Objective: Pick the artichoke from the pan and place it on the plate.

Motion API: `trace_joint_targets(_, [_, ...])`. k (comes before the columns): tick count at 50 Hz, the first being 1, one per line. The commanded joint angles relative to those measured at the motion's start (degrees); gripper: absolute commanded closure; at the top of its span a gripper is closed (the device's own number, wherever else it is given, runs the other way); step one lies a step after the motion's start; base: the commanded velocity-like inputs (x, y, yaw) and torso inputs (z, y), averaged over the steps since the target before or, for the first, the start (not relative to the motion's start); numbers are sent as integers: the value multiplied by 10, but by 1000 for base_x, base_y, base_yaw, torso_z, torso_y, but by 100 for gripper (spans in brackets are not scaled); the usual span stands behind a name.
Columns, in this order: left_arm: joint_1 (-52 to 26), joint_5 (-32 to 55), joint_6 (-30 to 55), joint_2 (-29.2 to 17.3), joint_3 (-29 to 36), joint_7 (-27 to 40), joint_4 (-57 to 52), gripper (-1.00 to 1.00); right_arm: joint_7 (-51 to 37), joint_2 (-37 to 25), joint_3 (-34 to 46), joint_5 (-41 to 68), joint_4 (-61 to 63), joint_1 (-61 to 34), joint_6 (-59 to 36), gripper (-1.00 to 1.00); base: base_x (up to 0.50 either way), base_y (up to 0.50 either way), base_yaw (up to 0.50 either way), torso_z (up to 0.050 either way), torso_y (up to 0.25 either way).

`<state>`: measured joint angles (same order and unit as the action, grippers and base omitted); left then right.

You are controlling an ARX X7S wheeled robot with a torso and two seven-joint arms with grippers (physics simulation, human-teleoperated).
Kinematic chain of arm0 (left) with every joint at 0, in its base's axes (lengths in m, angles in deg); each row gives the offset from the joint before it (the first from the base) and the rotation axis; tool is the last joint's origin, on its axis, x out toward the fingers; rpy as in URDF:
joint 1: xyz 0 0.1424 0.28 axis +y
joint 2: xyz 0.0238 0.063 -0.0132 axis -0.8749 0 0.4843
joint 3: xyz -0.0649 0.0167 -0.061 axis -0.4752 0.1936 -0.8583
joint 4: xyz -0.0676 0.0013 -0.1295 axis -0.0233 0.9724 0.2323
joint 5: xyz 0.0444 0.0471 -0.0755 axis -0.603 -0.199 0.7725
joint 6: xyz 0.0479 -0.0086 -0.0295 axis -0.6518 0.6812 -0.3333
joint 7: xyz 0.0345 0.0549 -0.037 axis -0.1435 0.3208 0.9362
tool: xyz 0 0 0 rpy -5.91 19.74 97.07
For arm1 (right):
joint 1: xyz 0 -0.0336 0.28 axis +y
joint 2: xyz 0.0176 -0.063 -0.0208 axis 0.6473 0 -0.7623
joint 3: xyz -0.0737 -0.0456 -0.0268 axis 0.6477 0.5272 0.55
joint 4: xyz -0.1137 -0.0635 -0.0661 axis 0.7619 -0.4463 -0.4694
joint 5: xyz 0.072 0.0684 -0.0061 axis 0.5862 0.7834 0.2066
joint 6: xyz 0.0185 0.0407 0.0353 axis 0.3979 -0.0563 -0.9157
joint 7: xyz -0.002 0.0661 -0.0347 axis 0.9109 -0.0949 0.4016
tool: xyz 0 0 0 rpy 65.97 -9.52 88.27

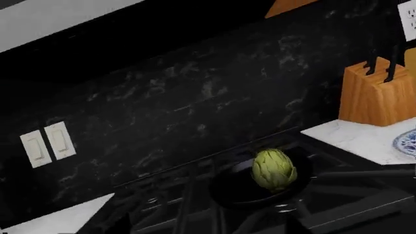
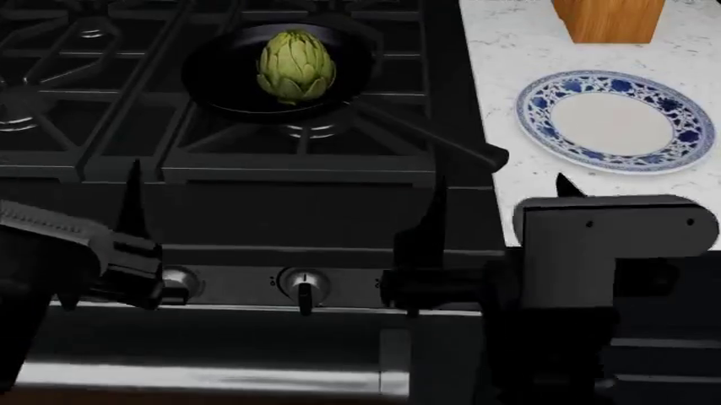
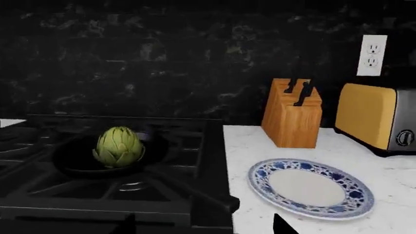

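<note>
1. Sitting upright in the pan (image 2: 219,80) on the stove's far burner, the artichoke (image 2: 295,64) is untouched; nothing is done yet.
2. Right of the stove, the plate (image 2: 541,114) lies bare.
3. Left gripper (image 2: 130,228) and right gripper (image 2: 434,232) hang near, holding nothing; only dark fingertips show, so jaw spread cannot be told.

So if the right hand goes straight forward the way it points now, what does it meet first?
Probably the pan's handle: in the right wrist view its end lies just ahead, with the plate off to the right on the white counter and the knife block farther behind. Depth is unclear, so the hand might pass above it.
</note>
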<state>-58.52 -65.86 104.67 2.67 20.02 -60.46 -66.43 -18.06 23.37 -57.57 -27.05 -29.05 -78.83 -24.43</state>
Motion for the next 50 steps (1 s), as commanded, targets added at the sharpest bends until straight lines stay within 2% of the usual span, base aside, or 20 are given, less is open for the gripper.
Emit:
trace_joint_targets(1, [-396,-476,335,84,85,-438,-17,-100,-350,-79,-100,453,20,-371,-324,-100,0,0,0,0,0])
trace_joint_targets(2, [-423,-562,335,85,86,-509,0,-100,-359,-83,-94,539,8,-401,-321,-100,0,0,0,0,0])
trace_joint_targets(3, [-433,-608,335,85,84,-526,10,-100,-363,-87,-90,607,6,-413,-318,-100,0,0,0,0,0])
trace_joint_targets(5, [-469,-583,336,85,48,-529,36,-100,-382,-100,-65,617,-7,-467,-320,-100,0,0,0,0,0])
trace_joint_targets(11, [-515,-541,336,85,9,-506,78,-100,-423,-126,-32,661,-51,-531,-314,-100,0,0,0,0,0])
trace_joint_targets(15, [-521,-483,336,85,-21,-467,92,-100,-392,-143,-6,632,-69,-545,-292,-100,0,0,0,0,0])
trace_joint_targets(21, [-528,-465,336,85,-28,-446,101,-100,-362,-154,18,598,-83,-547,-263,-100,0,0,0,0,0])
trace_joint_targets(26, [-520,-417,336,85,-40,-406,95,-100,-354,-156,25,595,-88,-547,-252,-100,0,0,0,0,0])
trace_joint_targets(45, [-508,-403,335,85,-30,-384,89,-100,-333,-173,22,608,-89,-525,-220,-100,0,0,0,0,0])
trace_joint_targets(50, [-512,-402,336,85,-24,-384,88,-100,-332,-176,15,616,-88,-520,-214,-100,284,-23,0,0,0])
